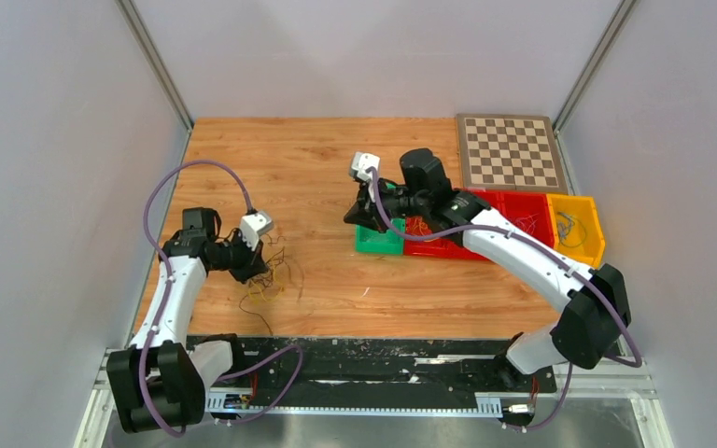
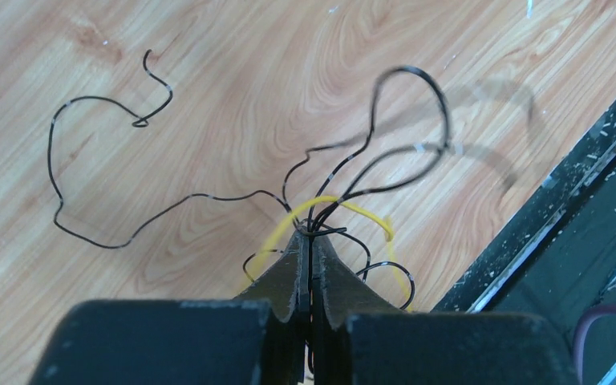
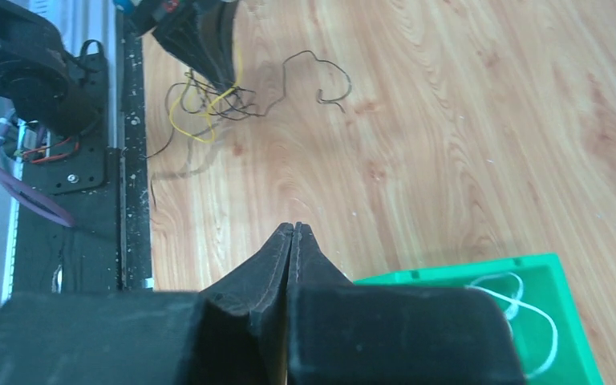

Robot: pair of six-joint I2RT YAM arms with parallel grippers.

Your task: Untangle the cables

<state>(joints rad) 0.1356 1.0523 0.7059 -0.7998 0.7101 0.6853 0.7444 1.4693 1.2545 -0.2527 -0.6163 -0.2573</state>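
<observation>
The cables (image 1: 271,275) are a small snarl of hair-thin dark and yellow wires on the wooden table at the left. My left gripper (image 1: 254,271) is shut on the cables; in the left wrist view its tips (image 2: 311,234) pinch dark strands, with a yellow wire (image 2: 353,210) looping around them and dark wires (image 2: 96,184) trailing away. My right gripper (image 1: 359,217) is shut and empty, above the left edge of the green bin (image 1: 378,243). In the right wrist view its tips (image 3: 293,228) are closed, the snarl (image 3: 208,100) lies far off, and a white wire (image 3: 521,305) lies in the green bin (image 3: 449,277).
A row of bins runs right of centre: green, red (image 1: 513,219) and yellow (image 1: 579,229), with thin wires inside. A chessboard (image 1: 509,149) lies at the back right. A black metal rail (image 1: 383,359) borders the table's near edge. Grey walls enclose the sides.
</observation>
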